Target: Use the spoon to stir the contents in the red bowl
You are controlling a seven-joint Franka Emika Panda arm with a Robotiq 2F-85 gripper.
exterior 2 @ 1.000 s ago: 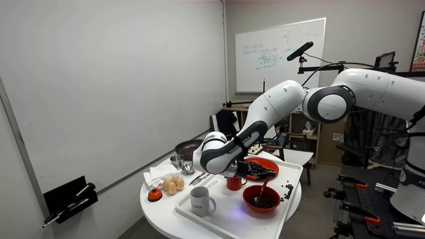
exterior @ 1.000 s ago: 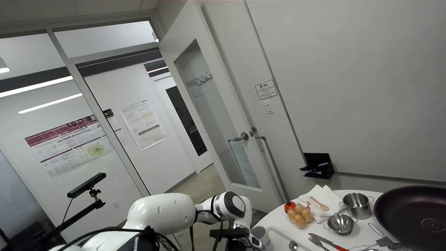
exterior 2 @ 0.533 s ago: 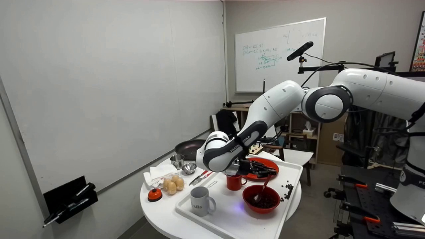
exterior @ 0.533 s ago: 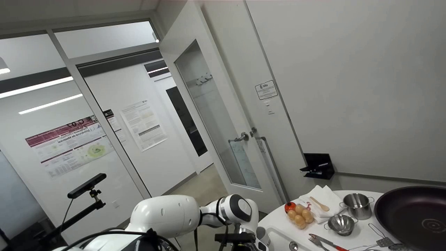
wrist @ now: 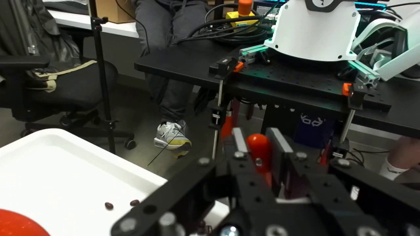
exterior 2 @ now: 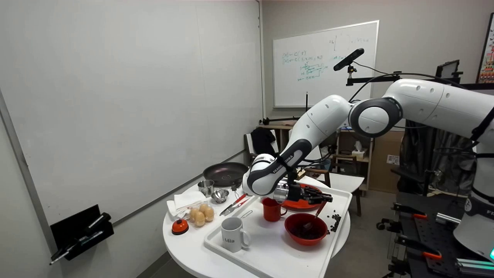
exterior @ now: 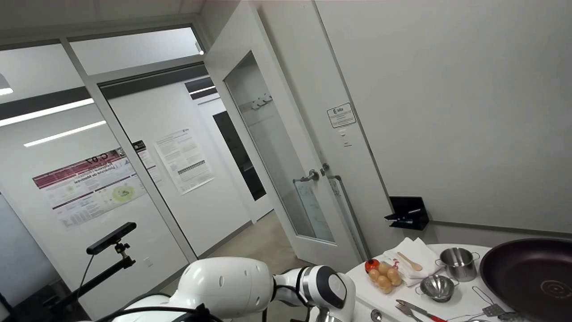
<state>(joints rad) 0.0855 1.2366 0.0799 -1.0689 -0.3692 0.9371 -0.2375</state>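
Note:
The red bowl (exterior 2: 307, 240) with dark beans (exterior 2: 303, 233) in it stands on the white tray (exterior 2: 262, 247) in an exterior view. The red-handled spoon (exterior 2: 320, 209) leans in it, tilted, with its head among the beans. My gripper (exterior 2: 328, 197) is above the bowl's far right rim, shut on the upper end of the handle. In the wrist view the rounded red spoon handle (wrist: 260, 149) stands between the two pads of my gripper (wrist: 259, 141). The bowl and gripper are out of view in the exterior view with the door.
A red mug (exterior 2: 272, 211) and a red plate (exterior 2: 297, 205) stand close behind the bowl. A grey mug (exterior 2: 232, 234) stands at the tray's left. Loose beans (exterior 2: 335, 222) lie by the tray's right edge. Eggs (exterior 2: 201, 214), cutlery and a pan (exterior 2: 225, 173) are on the table.
My gripper has moved right, toward the robot base, with the spoon in it. The spoon head has shifted right within the bowl, and the bowl has slid slightly right and back.

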